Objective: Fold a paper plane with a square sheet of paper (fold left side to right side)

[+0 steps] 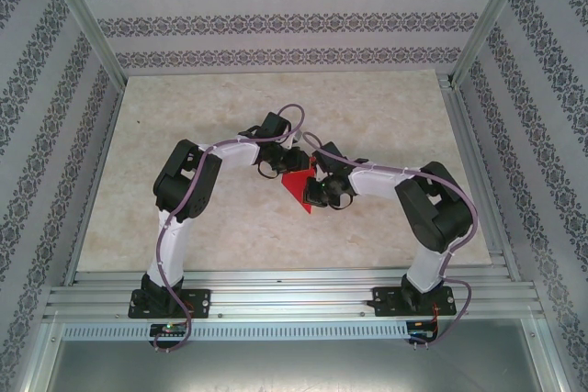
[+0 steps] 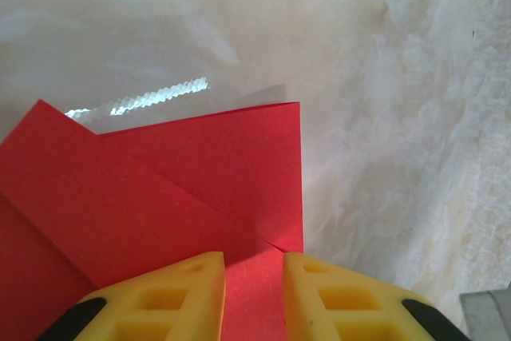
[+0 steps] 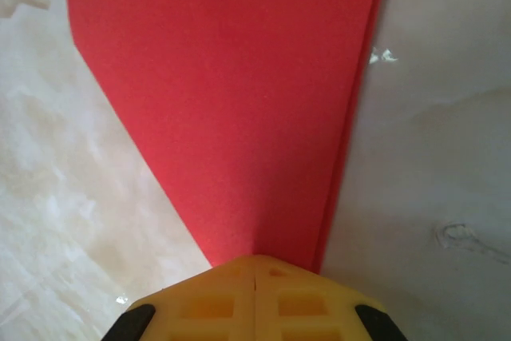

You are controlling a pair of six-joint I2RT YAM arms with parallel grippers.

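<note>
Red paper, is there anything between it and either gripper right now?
Nothing visible. The right gripper is shut with its tips against the narrow end of the red paper, and the left gripper, jaws parted, sits directly over the paper's folded layers.

Even light is falling on a pale, marble-patterned counter [image 1: 276, 103] as walls [image 1: 276, 25] papered in grey floral bands are closing it in on three sides, silver metal posts [image 1: 87, 23] are rising at the far corners and slotted rails [image 1: 294, 305] are lining its near edge.
</note>
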